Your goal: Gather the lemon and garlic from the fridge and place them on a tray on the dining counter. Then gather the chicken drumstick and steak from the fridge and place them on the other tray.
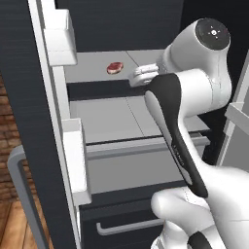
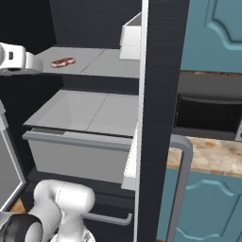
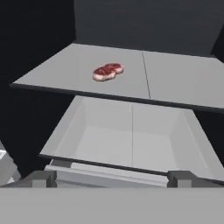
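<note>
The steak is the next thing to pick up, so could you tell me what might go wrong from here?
1. The steak lies flat and thin on the shelf; the open fingers might scrape the shelf or slide over it rather than grip.
2. The gripper sits about level with the steak's shelf; going straight forward could knock the shelf's front edge.
3. The fridge door stands close to the arm, leaving little room to swing.
</note>
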Available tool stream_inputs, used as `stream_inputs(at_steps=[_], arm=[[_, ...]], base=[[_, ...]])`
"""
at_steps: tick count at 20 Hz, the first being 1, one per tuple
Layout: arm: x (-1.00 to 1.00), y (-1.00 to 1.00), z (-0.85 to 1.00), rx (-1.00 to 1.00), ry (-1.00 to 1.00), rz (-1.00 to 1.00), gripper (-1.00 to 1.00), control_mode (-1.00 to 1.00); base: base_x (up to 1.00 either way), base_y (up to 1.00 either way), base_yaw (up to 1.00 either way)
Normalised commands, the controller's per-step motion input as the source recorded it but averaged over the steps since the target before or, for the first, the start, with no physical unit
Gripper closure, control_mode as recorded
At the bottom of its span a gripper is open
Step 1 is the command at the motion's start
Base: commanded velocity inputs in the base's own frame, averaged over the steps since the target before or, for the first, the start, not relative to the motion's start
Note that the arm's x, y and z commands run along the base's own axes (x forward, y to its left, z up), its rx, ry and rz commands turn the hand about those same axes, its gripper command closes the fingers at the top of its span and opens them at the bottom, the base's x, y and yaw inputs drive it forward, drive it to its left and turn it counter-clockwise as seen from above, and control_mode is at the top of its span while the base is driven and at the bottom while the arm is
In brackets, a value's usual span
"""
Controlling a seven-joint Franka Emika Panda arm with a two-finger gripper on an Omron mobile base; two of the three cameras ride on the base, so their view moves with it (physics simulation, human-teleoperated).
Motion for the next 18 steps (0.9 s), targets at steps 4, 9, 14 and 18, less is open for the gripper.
stream_inputs(at_steps=[4, 9, 14, 18], arm=[[0.75, 0.28, -0.10, 0.04, 0.10, 0.00, -1.00, -1.00], [0.70, 0.09, -0.13, 0.03, 0.13, 0.00, -1.00, -1.00], [0.63, 0.06, -0.01, 0.00, 0.09, -0.01, -1.00, -1.00], [0.58, 0.23, -0.11, 0.00, 0.07, -0.03, -1.00, -1.00]], base=[[0.00, 0.00, 0.00], [0.00, 0.00, 0.00], [0.00, 0.00, 0.00], [0.00, 0.00, 0.00]])
